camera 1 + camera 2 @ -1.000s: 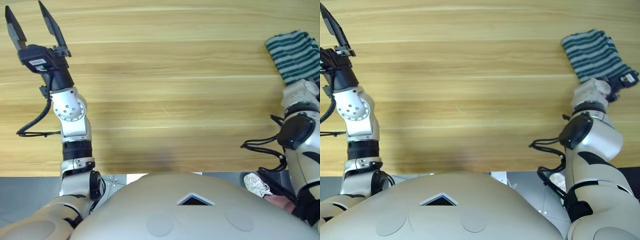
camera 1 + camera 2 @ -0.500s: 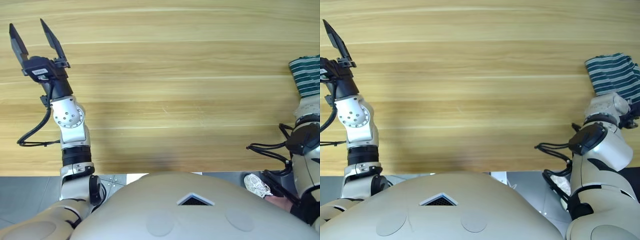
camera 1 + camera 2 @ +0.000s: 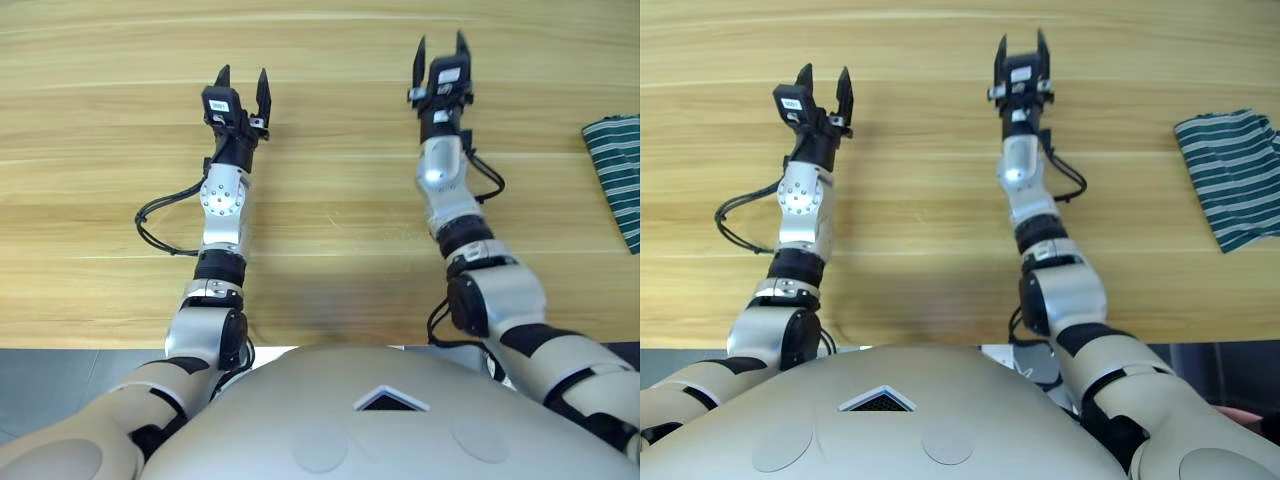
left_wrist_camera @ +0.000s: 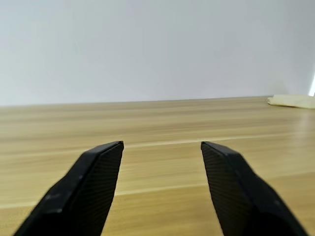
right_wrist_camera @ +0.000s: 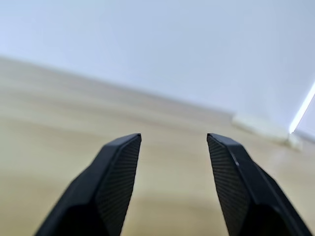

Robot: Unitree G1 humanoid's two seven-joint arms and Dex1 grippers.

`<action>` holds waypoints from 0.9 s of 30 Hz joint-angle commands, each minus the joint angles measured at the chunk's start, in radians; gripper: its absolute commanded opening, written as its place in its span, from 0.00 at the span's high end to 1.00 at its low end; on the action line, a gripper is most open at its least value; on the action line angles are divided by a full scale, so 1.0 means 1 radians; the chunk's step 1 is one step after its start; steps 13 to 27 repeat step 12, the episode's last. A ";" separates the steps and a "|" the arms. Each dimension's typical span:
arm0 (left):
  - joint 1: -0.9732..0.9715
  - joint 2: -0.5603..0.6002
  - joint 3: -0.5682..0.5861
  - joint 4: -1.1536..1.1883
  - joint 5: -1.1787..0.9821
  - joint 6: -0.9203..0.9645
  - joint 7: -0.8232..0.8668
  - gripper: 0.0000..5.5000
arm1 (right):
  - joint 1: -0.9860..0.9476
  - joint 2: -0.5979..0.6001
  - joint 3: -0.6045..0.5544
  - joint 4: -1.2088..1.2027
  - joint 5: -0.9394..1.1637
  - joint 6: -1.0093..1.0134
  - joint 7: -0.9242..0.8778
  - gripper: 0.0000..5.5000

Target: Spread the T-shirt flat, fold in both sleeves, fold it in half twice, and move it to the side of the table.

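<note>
Hand (image 5: 173, 135), fingers (image 5: 118, 172) apart, over probable table (image 5: 49, 123)

Likely lab: wooden table (image 3: 320, 200), plain white wall (image 4: 147, 44).

passable: table (image 3: 330, 200) wood, centre to left | obstacle: folded T-shirt (image 3: 1232, 175), far right edge

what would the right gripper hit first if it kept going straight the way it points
Nothing close, it seems: the right gripper points across the table toward the far wall. The folded T-shirt lies well off to its right, outside that line. Its height above the wood is unclear.
</note>
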 commanded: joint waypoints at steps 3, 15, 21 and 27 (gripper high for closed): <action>0.101 -0.006 -0.005 -0.021 0.033 -0.071 0.033 0.27 | 0.157 0.003 0.054 -0.235 -0.039 0.046 0.048 0.55; 0.197 -0.044 0.002 -0.136 0.048 -0.082 0.111 0.24 | 0.323 -0.064 0.108 -0.483 -0.161 0.083 0.051 0.50; 0.197 -0.044 0.002 -0.136 0.048 -0.082 0.111 0.24 | 0.323 -0.064 0.108 -0.483 -0.161 0.083 0.051 0.50; 0.197 -0.044 0.002 -0.136 0.048 -0.082 0.111 0.24 | 0.323 -0.064 0.108 -0.483 -0.161 0.083 0.051 0.50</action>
